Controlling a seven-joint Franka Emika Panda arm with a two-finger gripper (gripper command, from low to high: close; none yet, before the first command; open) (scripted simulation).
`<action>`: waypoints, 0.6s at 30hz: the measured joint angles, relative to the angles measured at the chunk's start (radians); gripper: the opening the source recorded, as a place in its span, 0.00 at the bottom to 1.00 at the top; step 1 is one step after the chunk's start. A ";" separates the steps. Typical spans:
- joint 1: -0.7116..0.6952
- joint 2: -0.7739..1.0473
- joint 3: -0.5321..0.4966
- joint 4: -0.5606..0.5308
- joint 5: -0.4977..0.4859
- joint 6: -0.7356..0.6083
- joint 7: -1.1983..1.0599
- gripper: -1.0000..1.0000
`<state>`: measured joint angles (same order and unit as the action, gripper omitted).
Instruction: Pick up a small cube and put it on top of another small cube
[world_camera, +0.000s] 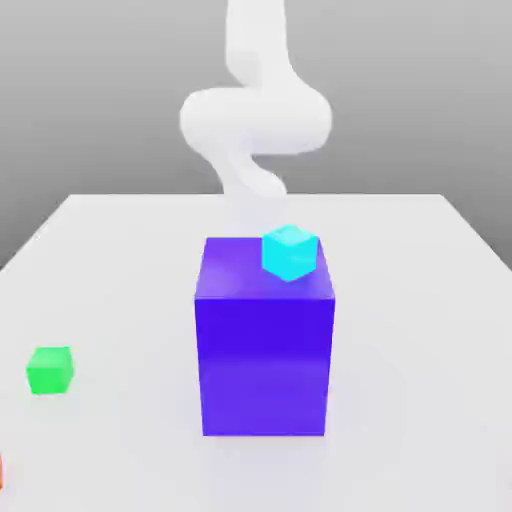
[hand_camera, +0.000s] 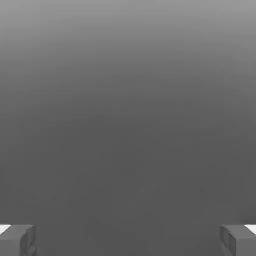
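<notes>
Arm pose: the white arm (world_camera: 255, 115) rises behind the big blue-violet block (world_camera: 265, 340) at the far side of the table (world_camera: 420, 300), its links curling in an S-shape above the tabletop, well clear of everything on it.
Gripper: in the hand view the gripper (hand_camera: 128, 240) shows two grey fingertips (hand_camera: 17, 240), one at each side of the picture, spread wide with nothing between them — released, holding nothing, plain grey beyond.
Green cube: the small green cube (world_camera: 49, 370) sits on the table toward the exterior view's left, near the front, well apart from the block; plain, bright, flat on the surface.
Cyan cube: a small cyan cube (world_camera: 290, 252) rests on the block's top, off centre toward the exterior view's right, turned a little against the block's edges.
Room to move: bare white tabletop all round the green cube, and a broad bare stretch on the exterior view's right of the block.
Edges: a sliver of red-orange (world_camera: 2, 470) at the lower left edge of the exterior view; what it is cannot be told.
Magenta cube: cannot place it.
</notes>
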<state>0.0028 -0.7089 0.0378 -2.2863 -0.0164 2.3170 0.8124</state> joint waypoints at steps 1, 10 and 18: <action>0.001 0.039 0.017 0.006 -0.007 0.008 0.005 0.50; 0.020 0.366 0.155 0.055 -0.090 0.070 0.068 0.50; 0.079 0.659 0.246 0.099 -0.191 0.121 0.142 0.50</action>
<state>0.0821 -0.0503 0.2834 -2.1876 -0.2073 2.4383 0.9544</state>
